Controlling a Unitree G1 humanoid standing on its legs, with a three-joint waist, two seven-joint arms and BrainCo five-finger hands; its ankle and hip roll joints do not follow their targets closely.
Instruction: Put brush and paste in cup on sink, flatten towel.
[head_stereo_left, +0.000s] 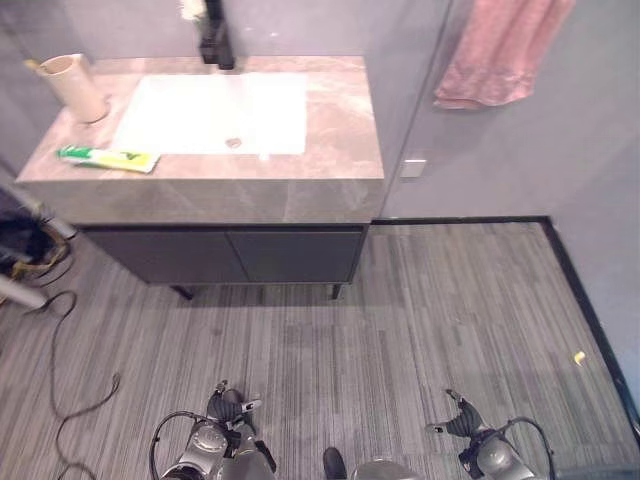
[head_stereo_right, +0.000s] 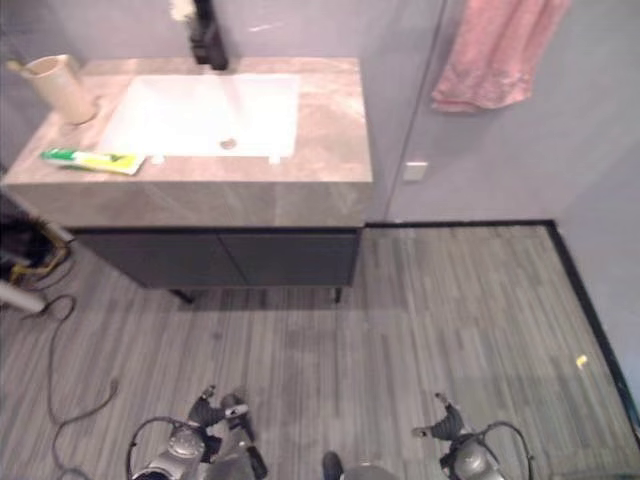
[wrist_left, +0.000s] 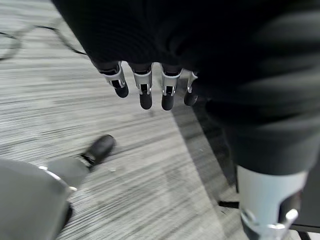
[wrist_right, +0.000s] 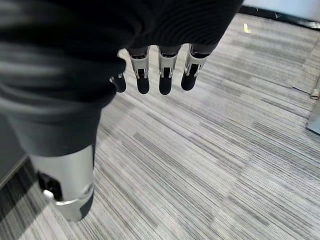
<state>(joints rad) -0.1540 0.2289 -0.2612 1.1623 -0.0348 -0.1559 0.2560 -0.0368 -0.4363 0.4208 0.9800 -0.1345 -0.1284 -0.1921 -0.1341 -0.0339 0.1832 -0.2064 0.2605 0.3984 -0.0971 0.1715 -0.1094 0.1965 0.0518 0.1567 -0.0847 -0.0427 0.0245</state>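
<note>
- The left hand (wrist_left: 145, 85) hangs low over the floor (head_stereo_left: 400, 330), well apart from the counter (head_stereo_left: 340, 130). Its fingers are straight and relaxed, and it holds nothing.
- The right hand (wrist_right: 160, 75) hangs likewise over the floor on the other side, fingers extended, empty.
- The cup (head_stereo_left: 75, 88) stands upright at the counter's back left corner, beside the white basin (head_stereo_left: 215, 112). A thin object rests in it at the rim; it is probably the brush, but it is too small to confirm.
- The toothpaste tube (head_stereo_left: 108, 157) lies flat on the counter's front left edge, near the cup but not touching it. It is not yet in the cup.
- The pink towel (head_stereo_left: 500, 50) hangs on the wall to the right of the counter, bunched with folds. Flattening is judged not yet done.
- The black tap (head_stereo_left: 215, 40) stands behind the basin.
- Judgement: with both hands lowered and clear of the counter, the robot is at a standby posture. The next step likely calls for approaching the counter and reaching the left hand to the tube.
</note>
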